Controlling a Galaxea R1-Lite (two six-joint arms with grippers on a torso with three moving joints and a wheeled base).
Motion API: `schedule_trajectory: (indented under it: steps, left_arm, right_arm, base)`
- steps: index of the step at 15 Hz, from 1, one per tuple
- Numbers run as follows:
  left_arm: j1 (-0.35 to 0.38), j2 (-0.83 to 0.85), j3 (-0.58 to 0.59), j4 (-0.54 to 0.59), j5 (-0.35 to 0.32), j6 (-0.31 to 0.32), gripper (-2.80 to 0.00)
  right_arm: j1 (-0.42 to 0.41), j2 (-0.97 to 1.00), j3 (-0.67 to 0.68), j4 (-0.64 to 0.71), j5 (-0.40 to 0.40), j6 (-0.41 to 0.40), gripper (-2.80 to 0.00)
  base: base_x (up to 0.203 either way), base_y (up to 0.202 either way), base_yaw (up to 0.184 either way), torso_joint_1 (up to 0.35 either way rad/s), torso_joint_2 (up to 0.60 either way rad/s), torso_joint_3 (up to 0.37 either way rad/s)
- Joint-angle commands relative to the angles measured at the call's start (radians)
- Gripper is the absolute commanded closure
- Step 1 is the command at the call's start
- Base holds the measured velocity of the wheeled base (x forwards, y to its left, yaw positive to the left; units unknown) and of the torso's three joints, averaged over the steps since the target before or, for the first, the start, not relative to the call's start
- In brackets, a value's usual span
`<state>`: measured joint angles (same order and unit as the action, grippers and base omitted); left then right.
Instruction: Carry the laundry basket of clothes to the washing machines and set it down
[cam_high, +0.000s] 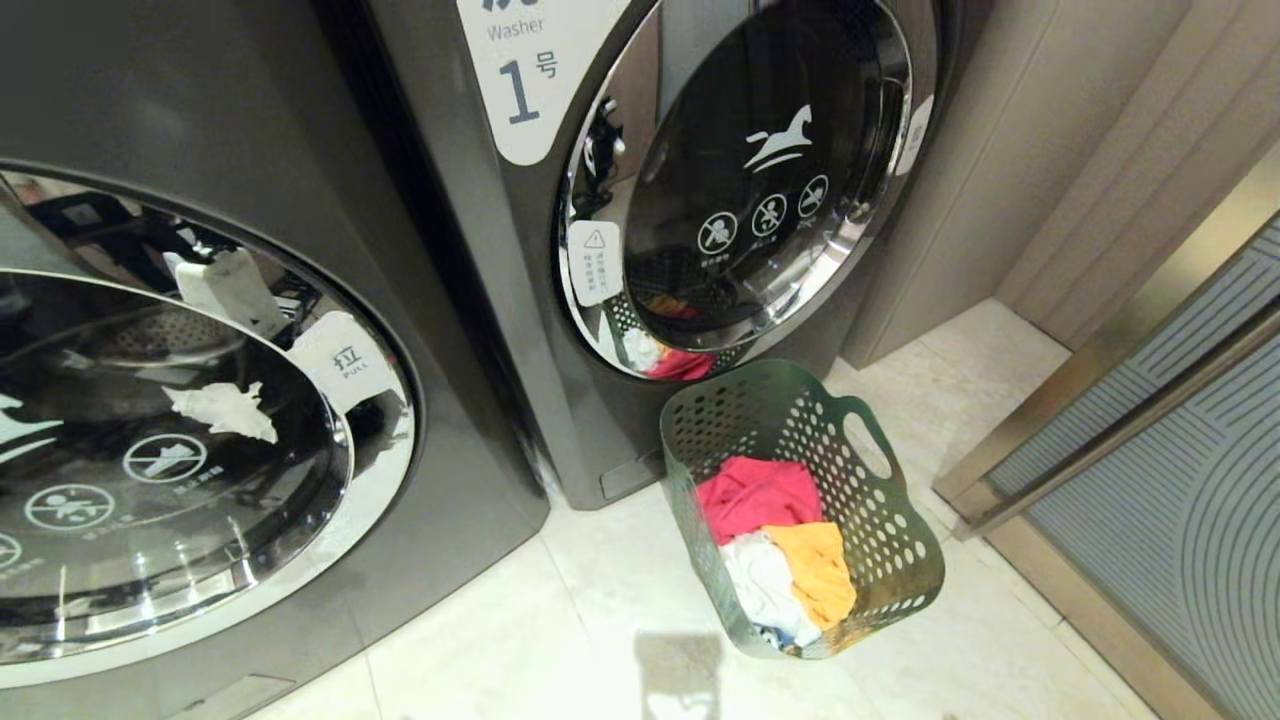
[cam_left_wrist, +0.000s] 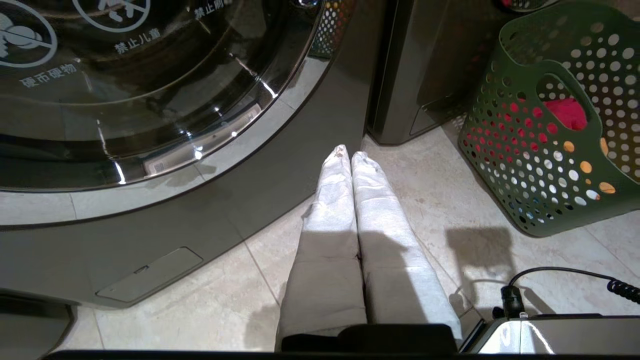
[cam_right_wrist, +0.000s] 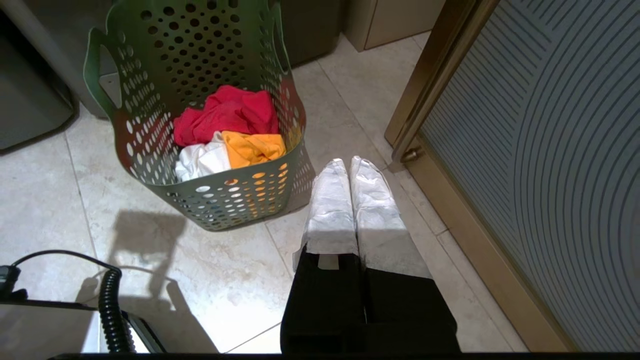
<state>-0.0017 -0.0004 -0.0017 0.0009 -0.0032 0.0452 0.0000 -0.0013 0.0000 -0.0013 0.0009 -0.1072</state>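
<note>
While two washing machines (cam_high: 250, 400) stand side by side, one laundry basket (cam_high: 900, 560) sits on the tiled floor (cam_high: 560, 640) just in front of the right-hand washer, holding three clothes (cam_high: 775, 545): pink-red, white, yellow-orange. The left gripper (cam_left_wrist: 349, 152), fingers pressed together and empty, hangs over bare floor, basket well off to its side. The right gripper (cam_right_wrist: 348, 162), likewise pinched closed, hangs just beside the basket's wall, a patterned door (cam_right_wrist: 550, 150) close on its other side.
</note>
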Motion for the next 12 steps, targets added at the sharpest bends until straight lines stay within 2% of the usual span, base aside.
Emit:
schedule_trajectory:
  steps: [1,12]
  left_arm:
    - [0.000,-0.001,0.000,-0.001,0.000,-0.001,0.00]
    - [0.000,-0.001,0.000,-0.001,0.000,-0.001,0.00]
  right_arm:
    - [0.000,0.001,0.000,0.000,0.001,-0.002,0.00]
    - [0.000,0.001,0.000,0.000,0.002,-0.003,0.00]
  base:
    - [0.000,0.000,0.000,0.002,0.00,0.207]
    - [0.000,0.000,0.000,0.002,0.00,0.201]
